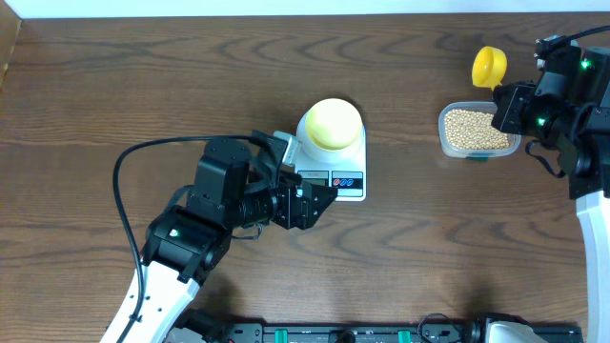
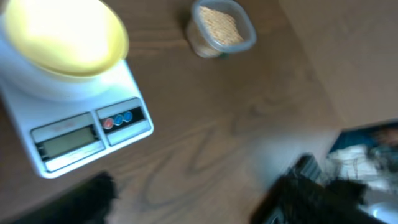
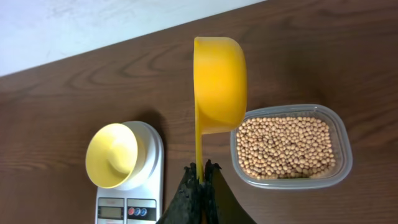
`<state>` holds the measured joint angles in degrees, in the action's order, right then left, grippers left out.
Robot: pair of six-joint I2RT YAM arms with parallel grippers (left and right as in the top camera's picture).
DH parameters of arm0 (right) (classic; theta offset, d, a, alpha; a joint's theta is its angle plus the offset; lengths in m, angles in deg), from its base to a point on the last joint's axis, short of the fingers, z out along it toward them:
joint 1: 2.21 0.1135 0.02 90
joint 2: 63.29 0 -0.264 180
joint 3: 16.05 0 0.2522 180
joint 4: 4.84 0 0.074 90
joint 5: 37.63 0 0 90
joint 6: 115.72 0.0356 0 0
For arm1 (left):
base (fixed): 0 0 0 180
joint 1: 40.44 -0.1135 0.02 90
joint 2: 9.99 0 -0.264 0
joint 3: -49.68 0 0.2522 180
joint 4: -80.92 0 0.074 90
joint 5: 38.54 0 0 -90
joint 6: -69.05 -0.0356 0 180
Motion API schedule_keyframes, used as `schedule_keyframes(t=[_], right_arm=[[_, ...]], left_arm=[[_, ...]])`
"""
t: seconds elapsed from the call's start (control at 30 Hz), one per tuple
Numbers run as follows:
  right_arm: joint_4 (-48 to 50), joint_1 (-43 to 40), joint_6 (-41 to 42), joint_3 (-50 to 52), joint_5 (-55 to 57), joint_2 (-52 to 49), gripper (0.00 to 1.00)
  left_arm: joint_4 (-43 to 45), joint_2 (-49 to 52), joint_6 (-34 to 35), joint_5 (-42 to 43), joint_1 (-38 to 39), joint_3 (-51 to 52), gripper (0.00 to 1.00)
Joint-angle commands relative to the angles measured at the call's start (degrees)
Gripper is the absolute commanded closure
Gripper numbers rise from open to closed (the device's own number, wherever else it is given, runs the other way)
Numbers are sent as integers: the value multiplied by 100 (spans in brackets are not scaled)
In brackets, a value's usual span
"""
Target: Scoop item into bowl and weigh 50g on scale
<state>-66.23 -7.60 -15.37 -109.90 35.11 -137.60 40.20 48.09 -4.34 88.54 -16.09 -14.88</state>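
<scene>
The pale yellow bowl (image 1: 331, 124) sits empty on the white scale (image 1: 355, 183) at the table's middle. In the left wrist view the bowl (image 2: 62, 37) and scale (image 2: 81, 118) lie at upper left. My left gripper (image 1: 322, 200) hovers at the scale's front edge; its jaws (image 2: 199, 205) are open with only bare table between them. My right gripper (image 3: 200, 177) is shut on the thin handle of a bright yellow scoop (image 3: 217, 84), held upright on its edge, with the cup beside the tub. The beans (image 3: 286, 146) fill a clear tub (image 1: 477, 131) at right.
The scoop (image 1: 489, 65) hangs just past the tub's far edge in the overhead view. Bare dark wood table (image 1: 143, 86) spreads to the left and between scale and tub. A black rail (image 1: 381, 333) runs along the near edge.
</scene>
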Motion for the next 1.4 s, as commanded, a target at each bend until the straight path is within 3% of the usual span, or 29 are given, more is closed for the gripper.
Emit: schedule_keyframes(t=[0.0, 0.03, 0.1, 0.13, 0.37, 0.53, 0.67, 0.83, 1.1, 1.37], right_arm=[[-24, -15, 186, -68, -243, 76, 99], [-31, -13, 186, -68, -361, 76, 99], [-55, -15, 188, -68, -518, 68, 99], [-79, -15, 186, -68, -564, 70, 99], [-413, -15, 181, -68, -553, 68, 99], [-450, -15, 184, -68, -542, 63, 99], [-468, -15, 186, -68, -544, 57, 99], [-507, -15, 184, -68, -542, 57, 99], [-509, -20, 160, -68, -538, 50, 99], [-494, -20, 160, -68, -472, 42, 99]], left_arm=[[11, 28, 192, 254, -20, -7, 64], [9, 55, 192, 120, -11, -7, 65], [11, 105, 219, 83, 0, -7, 88], [9, 129, 240, 81, 37, -7, 93], [-109, 363, 299, -599, 511, -107, 93], [-1082, 914, 249, -1797, 748, -894, 93], [-1506, 1572, 15, -1635, 774, -1449, 93], [-1338, 2343, -46, -1561, 977, -1480, 93], [-1040, 3198, -28, -2505, 1200, -1327, 93], [-466, 3814, -24, -2774, 1244, -1246, 93]])
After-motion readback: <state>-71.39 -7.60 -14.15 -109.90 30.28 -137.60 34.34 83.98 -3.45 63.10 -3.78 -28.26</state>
